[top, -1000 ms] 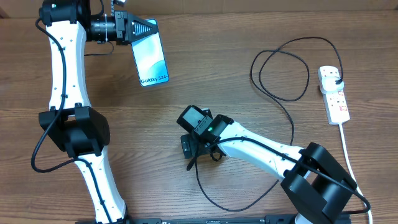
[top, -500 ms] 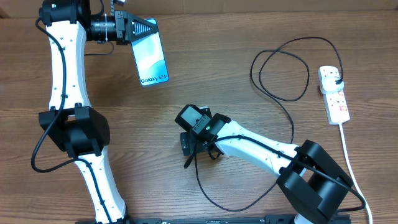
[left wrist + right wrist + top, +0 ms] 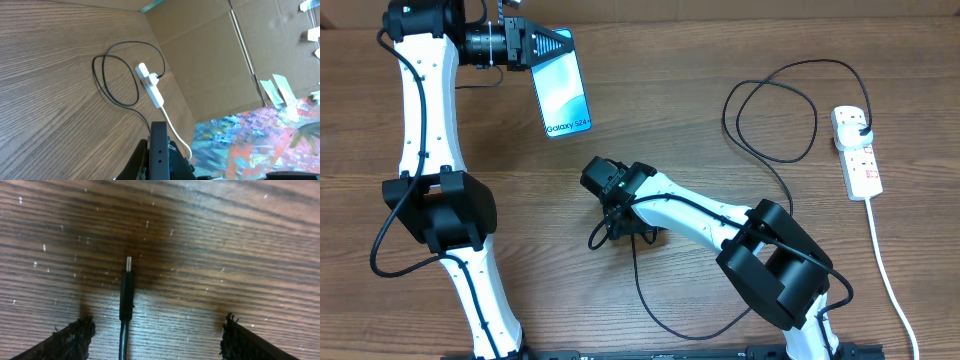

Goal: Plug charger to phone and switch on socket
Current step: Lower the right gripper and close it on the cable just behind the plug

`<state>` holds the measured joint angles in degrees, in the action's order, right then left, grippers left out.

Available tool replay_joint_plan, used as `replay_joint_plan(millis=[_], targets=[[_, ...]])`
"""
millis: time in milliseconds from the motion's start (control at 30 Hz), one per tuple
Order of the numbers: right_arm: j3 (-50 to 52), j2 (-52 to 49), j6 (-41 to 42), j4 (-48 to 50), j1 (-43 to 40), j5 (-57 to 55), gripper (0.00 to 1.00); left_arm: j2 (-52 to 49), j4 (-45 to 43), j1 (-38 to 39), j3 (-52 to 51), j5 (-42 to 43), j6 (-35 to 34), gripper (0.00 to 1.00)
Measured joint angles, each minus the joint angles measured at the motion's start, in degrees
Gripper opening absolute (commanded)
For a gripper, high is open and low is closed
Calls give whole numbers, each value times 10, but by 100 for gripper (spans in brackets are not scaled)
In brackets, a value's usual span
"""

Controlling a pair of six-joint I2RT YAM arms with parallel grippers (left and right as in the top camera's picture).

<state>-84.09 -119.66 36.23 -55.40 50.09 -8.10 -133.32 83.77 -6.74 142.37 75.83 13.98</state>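
Note:
My left gripper (image 3: pixel 546 47) is shut on the top end of the phone (image 3: pixel 566 95) and holds it above the far left of the table, its light blue screen up and the "Galaxy S24" end free. In the left wrist view the phone's dark edge (image 3: pixel 159 150) stands between the jaws. My right gripper (image 3: pixel 620 222) is open and low over the table's middle. In the right wrist view the charger's connector tip (image 3: pixel 128 265) lies on the wood between the spread fingertips (image 3: pixel 75 340), nearer the left one, untouched. The charger cable (image 3: pixel 772 112) loops to its black plug (image 3: pixel 860 125) in the socket (image 3: pixel 857 152).
The socket's thick white cord (image 3: pixel 885 270) runs down the right edge of the table. The socket also shows in the left wrist view (image 3: pixel 150 84), with cardboard walls (image 3: pixel 210 60) behind it. Slack charger cable (image 3: pixel 660 310) curves near the front of the table.
My right gripper has moved slightly back across the table, and its wrist has turned over the connector end. The left arm and phone have not moved.

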Motion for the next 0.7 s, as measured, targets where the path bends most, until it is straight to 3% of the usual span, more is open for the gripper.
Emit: replay_joint_plan(millis=[67, 233, 367, 700], targets=[[-1, 0, 3, -1, 0, -2, 77, 0, -1, 0, 0, 0, 0, 4], [-1, 0, 13, 1, 0, -3, 47, 0, -9, 0, 0, 0, 0, 4], [-2, -1, 13, 3, 0, -3, 38, 0, -10, 0, 0, 0, 0, 4], [-3, -5, 12, 3, 0, -2, 29, 0, -11, 0, 0, 0, 0, 4]])
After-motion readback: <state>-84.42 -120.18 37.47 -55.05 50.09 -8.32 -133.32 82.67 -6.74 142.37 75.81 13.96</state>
